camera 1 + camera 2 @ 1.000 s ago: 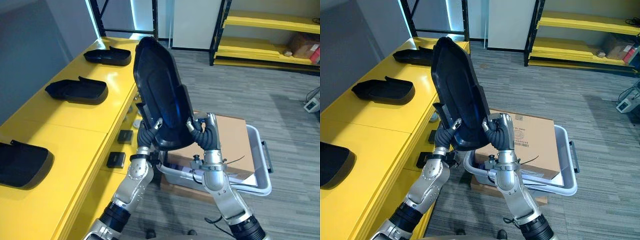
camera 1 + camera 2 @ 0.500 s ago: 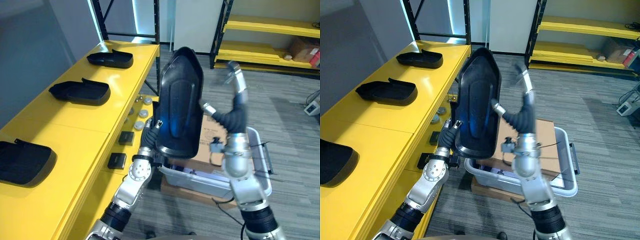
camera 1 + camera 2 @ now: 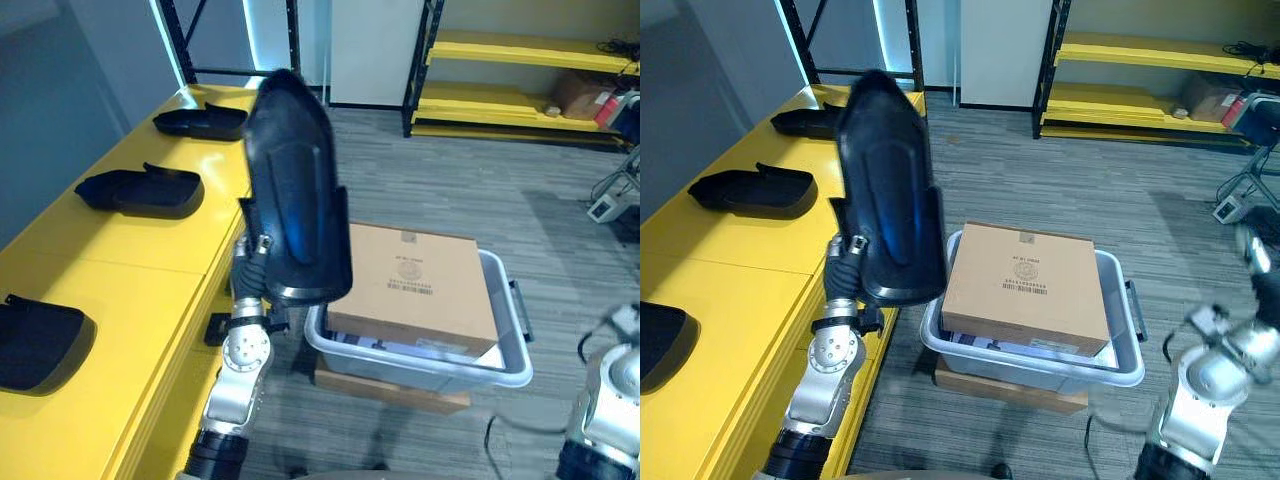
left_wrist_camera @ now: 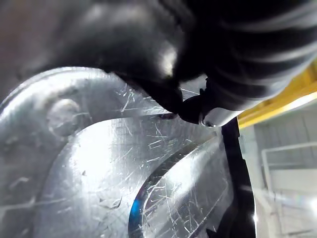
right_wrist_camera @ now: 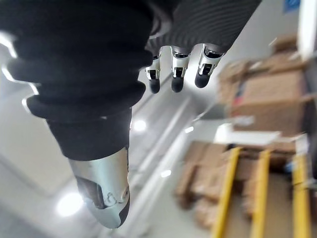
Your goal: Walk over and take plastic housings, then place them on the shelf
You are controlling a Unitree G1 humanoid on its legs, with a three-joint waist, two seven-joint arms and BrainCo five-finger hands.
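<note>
One black plastic housing stands nearly upright above the left hand, long axis vertical, narrow end up. That hand pinches its lower edge. The right hand swings out to the right, empty, its fingers loosely straight.

- Warehouse or factory stockroom, by my reading.
- Long yellow shelf on my left, black plastic housings laid out along it.
- Black-framed racking with yellow decks at the far wall, cartons on it.
- Cardboard box in a grey tote on the floor.
</note>
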